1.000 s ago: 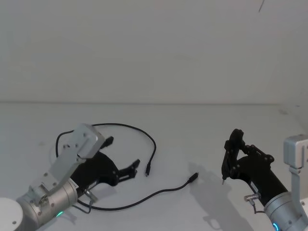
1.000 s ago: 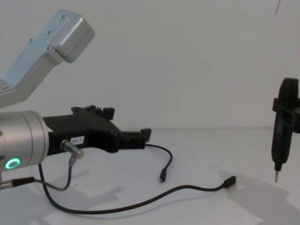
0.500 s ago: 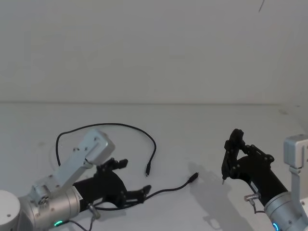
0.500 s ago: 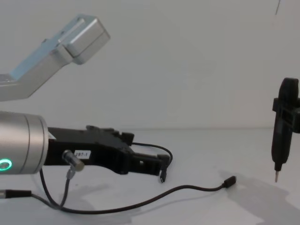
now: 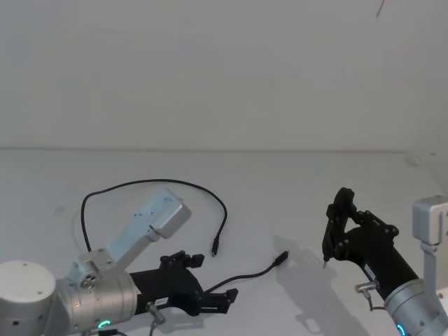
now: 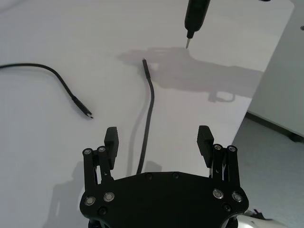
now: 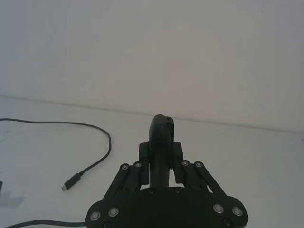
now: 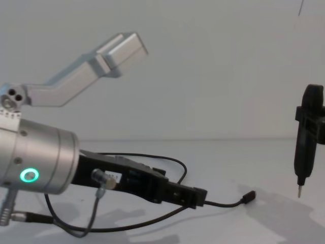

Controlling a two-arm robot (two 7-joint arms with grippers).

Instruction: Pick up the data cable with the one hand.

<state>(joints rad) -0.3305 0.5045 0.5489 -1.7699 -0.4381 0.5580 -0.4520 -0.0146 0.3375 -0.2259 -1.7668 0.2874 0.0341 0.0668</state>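
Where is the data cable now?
In the head view the data cable lies looped on the table left of centre, one stretch passing between the fingers of the open left claw.

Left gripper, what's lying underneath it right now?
The data cable lies on the white table between the open fingers of the left gripper; its run beneath the gripper's black body is hidden. The right gripper, parked apart, grips a pen-like tool.

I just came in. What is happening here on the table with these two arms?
The left gripper is low over the table, open, with the data cable running between its fingers. The cable lies on the table, not yet grasped. The right gripper is parked off to the right, shut on a pen-like tool whose tip points down above the table.
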